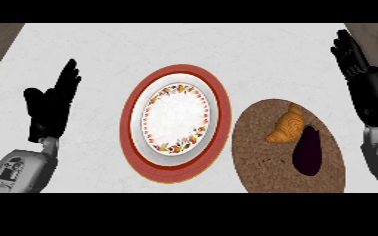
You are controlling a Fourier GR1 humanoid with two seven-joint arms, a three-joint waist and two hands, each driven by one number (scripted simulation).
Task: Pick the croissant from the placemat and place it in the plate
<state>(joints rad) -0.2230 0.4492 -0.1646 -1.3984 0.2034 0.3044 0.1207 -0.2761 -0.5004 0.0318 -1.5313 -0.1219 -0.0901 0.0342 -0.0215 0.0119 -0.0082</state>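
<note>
Still croissant [286,126] upright on placemat [255,165]

A golden curved croissant [286,125] lies on the round woven placemat [258,165], right of the flower-rimmed white plate [174,119], which is bare.

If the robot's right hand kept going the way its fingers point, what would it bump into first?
Probably nothing. The right hand points up the picture toward the counter's far right corner, with no object ahead. The croissant and eggplant lie to its left, out of that line.
</note>
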